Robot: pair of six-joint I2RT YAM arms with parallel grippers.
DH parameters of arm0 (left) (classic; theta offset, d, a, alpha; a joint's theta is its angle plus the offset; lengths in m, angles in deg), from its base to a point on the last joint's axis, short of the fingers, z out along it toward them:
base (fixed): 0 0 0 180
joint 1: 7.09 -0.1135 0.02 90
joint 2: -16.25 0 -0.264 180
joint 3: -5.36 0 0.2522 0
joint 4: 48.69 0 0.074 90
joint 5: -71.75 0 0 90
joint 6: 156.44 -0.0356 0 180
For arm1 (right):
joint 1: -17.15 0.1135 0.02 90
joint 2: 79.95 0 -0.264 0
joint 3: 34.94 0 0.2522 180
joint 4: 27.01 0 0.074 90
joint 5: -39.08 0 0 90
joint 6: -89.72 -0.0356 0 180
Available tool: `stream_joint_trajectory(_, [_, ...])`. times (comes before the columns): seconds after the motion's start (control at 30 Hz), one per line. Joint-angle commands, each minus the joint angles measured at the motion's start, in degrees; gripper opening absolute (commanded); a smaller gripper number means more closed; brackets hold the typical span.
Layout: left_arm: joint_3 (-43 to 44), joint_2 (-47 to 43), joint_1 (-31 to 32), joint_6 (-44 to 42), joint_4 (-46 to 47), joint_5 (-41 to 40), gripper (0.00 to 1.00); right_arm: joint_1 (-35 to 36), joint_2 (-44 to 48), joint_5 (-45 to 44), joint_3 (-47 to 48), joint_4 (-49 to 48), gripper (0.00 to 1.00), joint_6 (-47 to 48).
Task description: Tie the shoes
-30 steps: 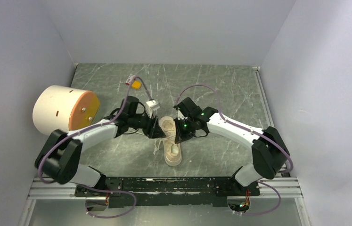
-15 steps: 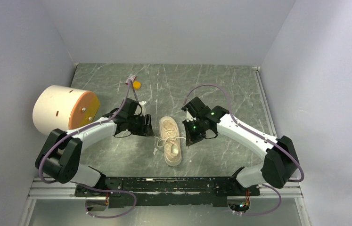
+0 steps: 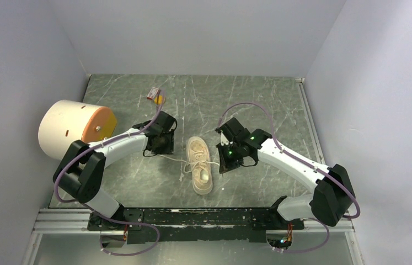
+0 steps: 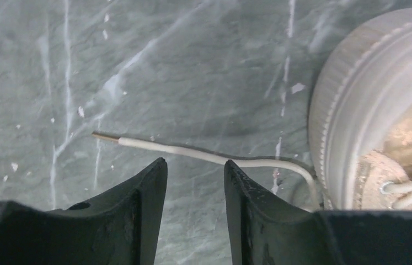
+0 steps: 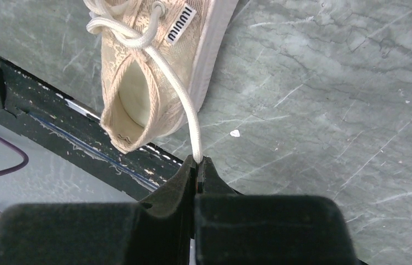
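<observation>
The cream sneaker [image 3: 199,165] lies on the green marble table, heel toward the near edge. My left gripper [image 3: 162,146] is open and empty just left of it. In the left wrist view [image 4: 195,165] a white lace end [image 4: 192,154] lies flat on the table just beyond my fingertips, running to the shoe's side. My right gripper [image 3: 224,161] sits just right of the shoe. In the right wrist view [image 5: 198,160] it is shut on the other lace [image 5: 181,105], which runs taut up to the shoe [image 5: 137,94].
A large cream-and-orange cylinder [image 3: 76,128] lies at the left wall. A small orange object with a tag [image 3: 158,98] sits at the back. A black rail [image 3: 192,216] runs along the near edge and also shows in the right wrist view [image 5: 54,138]. Walls close in on three sides.
Both grippers have drawn outward from the shoe. The left one moved left and a little back, and the left lace now lies loose on the table. The right one pulled its lace rightward.
</observation>
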Motion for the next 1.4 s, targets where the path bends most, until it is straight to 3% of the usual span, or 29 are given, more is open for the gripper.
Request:
stream_joint_trajectory(0.0, [2.25, 1.52, 0.55, 11.12, -5.58, -3.23, 0.46, -0.27, 0.78, 0.57, 0.11, -2.09, 0.0, -0.8])
stream_joint_trajectory(0.23, [3.63, 7.65, 0.69, 18.19, -5.27, -4.41, 0.55, -0.33, 1.71, 0.16, -0.25, -2.2, 0.0, 0.36])
stream_joint_trajectory(0.4, [3.42, 9.18, 0.87, 21.4, -7.98, -6.57, 0.5, -0.42, 4.19, -1.56, -2.74, -2.65, 0.0, 0.16])
stream_joint_trajectory(0.7, [2.54, 9.71, 0.47, 18.25, -7.42, -8.55, 0.06, -1.02, 7.25, -8.59, -1.65, 2.34, 0.0, -1.03])
stream_joint_trajectory(0.9, [4.82, 1.71, -1.07, 13.11, -14.65, -11.1, 0.05, -3.43, 11.57, -19.82, -0.89, 13.06, 0.0, -6.69])
stream_joint_trajectory(1.17, [8.12, -11.94, -2.31, 14.42, -31.41, -19.42, 0.05, -16.38, 10.22, -26.16, 2.14, 16.33, 0.0, -8.15])
stream_joint_trajectory(1.37, [12.65, -16.74, -3.66, 17.94, -40.1, -25.09, 0.05, -31.83, 3.84, -20.12, 0.58, 12.61, 0.0, -8.01])
